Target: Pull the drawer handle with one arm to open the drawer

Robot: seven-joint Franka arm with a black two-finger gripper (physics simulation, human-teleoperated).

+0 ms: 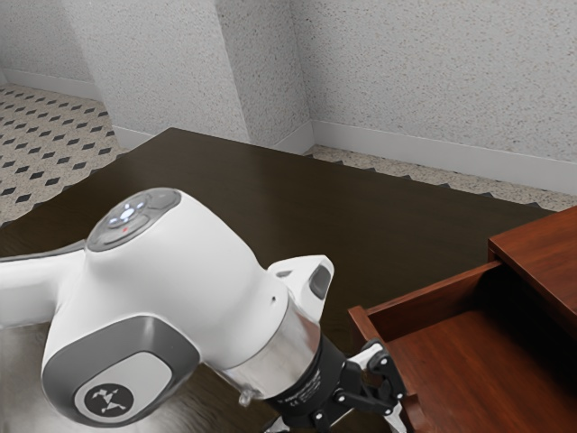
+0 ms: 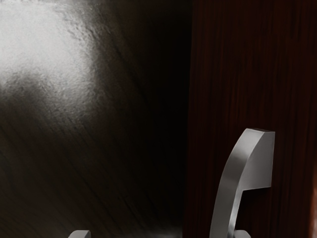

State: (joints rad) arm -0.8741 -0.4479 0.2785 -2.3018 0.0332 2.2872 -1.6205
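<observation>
The reddish wooden drawer stands pulled out of its cabinet, and its inside floor is showing. My black gripper sits low against the outer face of the drawer front, below the big white arm. In the wrist view a curved silver handle stands off the dark red drawer front, just by the hand. Two grey fingertips peek in far apart. The handle lies beside one of them, with nothing squeezed between the two, so the gripper is open.
A dark brown table carries the cabinet at the exterior view's right. Behind it are speckled walls and a tiled floor. The white arm link covers the lower left of the exterior view.
</observation>
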